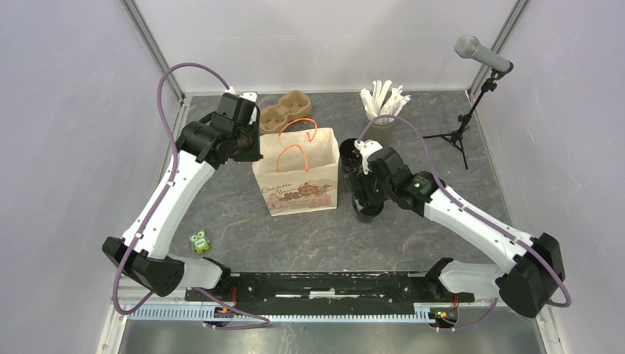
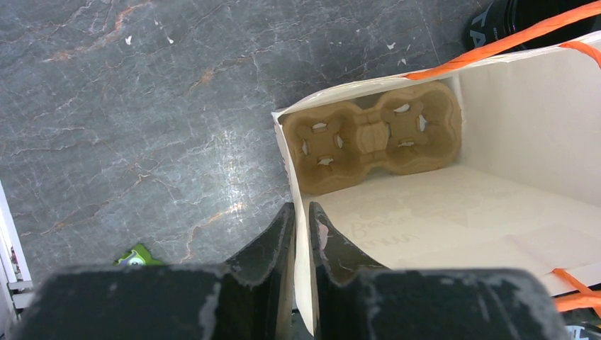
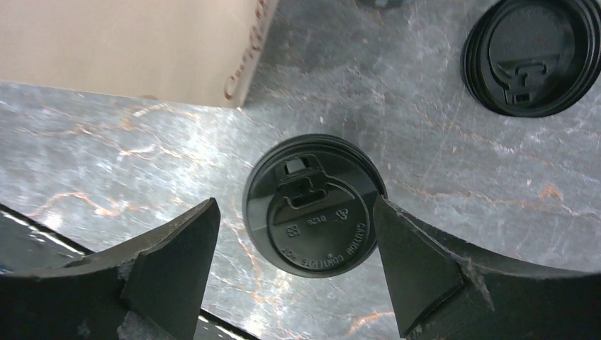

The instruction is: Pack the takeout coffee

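The takeout coffee (image 3: 312, 205) is a small black cup with a round black lid. It stands on the grey table between the spread fingers of my right gripper (image 3: 294, 205), which hangs open just above it; the right finger is at the lid's rim, the left finger apart. From above, that gripper (image 1: 366, 188) hovers over the cup (image 1: 367, 212), right of the white paper bag (image 1: 298, 173). My left gripper (image 2: 301, 212) is shut on the bag's left edge (image 2: 290, 163). A brown two-cup carrier (image 2: 372, 134) shows through the bag's open mouth.
A second black lidded cup (image 3: 531, 57) stands further back, close to the bag's right side (image 1: 346, 155). A grey cup of white sticks (image 1: 383, 103) and a microphone stand (image 1: 472, 110) are at the back right. A small green toy (image 1: 199, 241) lies at the front left.
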